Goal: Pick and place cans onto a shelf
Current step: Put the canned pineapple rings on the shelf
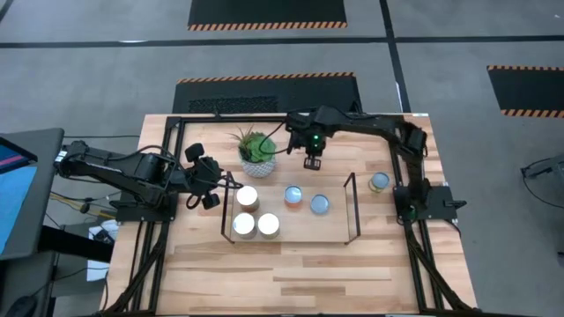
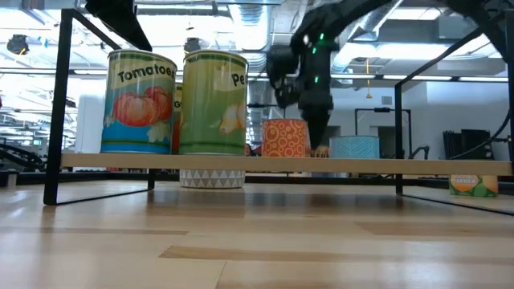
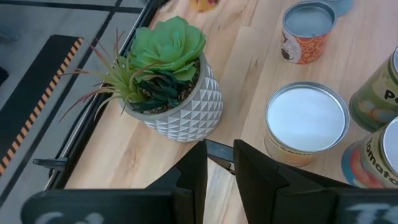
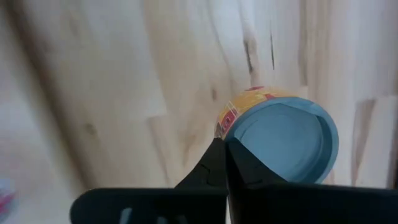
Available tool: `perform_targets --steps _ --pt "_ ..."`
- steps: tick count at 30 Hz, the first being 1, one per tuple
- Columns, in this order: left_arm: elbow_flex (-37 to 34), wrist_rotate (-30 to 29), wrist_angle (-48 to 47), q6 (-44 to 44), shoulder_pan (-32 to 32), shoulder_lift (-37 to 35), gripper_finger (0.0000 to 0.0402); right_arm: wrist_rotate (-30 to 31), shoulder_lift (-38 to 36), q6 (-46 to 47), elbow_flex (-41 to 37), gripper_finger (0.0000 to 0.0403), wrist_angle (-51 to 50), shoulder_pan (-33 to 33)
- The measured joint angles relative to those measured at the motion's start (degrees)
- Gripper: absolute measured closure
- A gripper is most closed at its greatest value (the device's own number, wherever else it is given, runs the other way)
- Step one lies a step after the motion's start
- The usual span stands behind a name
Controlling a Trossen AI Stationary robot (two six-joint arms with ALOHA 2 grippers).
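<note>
Right gripper (image 1: 312,164): fingers closed together, empty, hovering just beyond shelf (image 1: 300,231) far edge. Left gripper (image 1: 211,184): slightly parted, empty, at shelf's left end. Five cans (image 1: 247,196) on shelf; one can (image 1: 379,182) right of it.

Two matte-black jointed arms (green light glowing on the right arm (image 1: 315,138)) trail dark cables.

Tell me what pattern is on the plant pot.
White with a raised diamond or triangle relief, on the plant pot; clearest in the left wrist view.
</note>
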Motion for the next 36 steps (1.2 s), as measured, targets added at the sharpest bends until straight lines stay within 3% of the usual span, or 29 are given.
perform_targets --steps 6,15,28,36 --pt "0.00 0.00 0.00 0.00 0.00 0.02 0.0333 0.24 -8.57 5.63 0.11 0.0399 -3.92 5.71" --pt "0.02 0.00 -0.17 0.02 0.00 0.02 0.0333 0.18 -16.37 16.47 0.17 0.0400 -6.22 21.92" --pt "0.02 0.01 -0.20 -0.73 0.00 0.13 0.0333 7.72 -12.79 35.40 0.09 0.0401 -9.15 43.04" --pt "0.02 -0.02 0.00 -1.23 0.00 0.16 0.0333 9.45 -9.18 41.57 0.17 0.0400 -8.70 48.57"
